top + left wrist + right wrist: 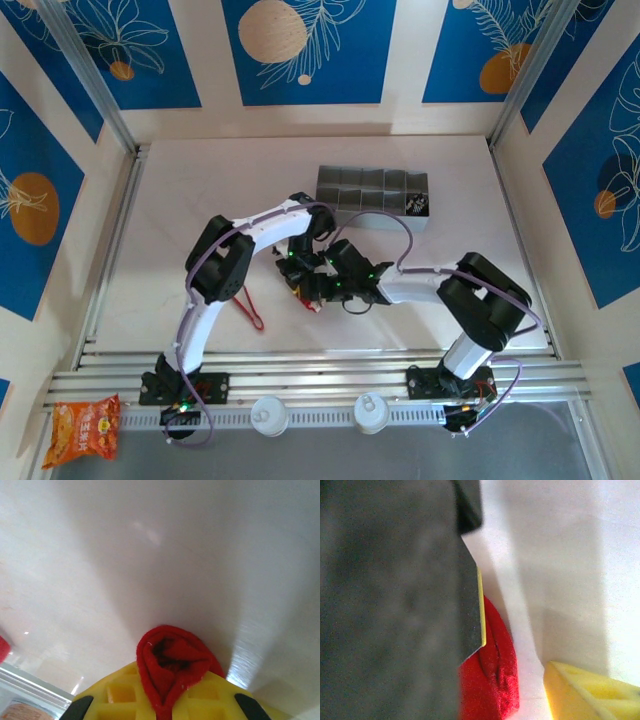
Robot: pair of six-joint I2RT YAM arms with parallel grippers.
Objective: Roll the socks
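Red sock (172,667) bunched, pinched tight in my L tool (164,706), low over counter (150,555), on near side of grey tray (372,195). R tool (328,288) right beside sock, part open. Best: hold L pinch firm, R tucks loose fabric w/o tugging roll apart.

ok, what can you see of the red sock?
The red sock is bright red, fuzzy fabric, bunched into a folded wad with a dark hollow in the middle. The left gripper holds it, yellow jaws shut on its lower part, the wad sticking out past them towards the white table. From the right wrist its rounded side sits against a dark, blurred part.
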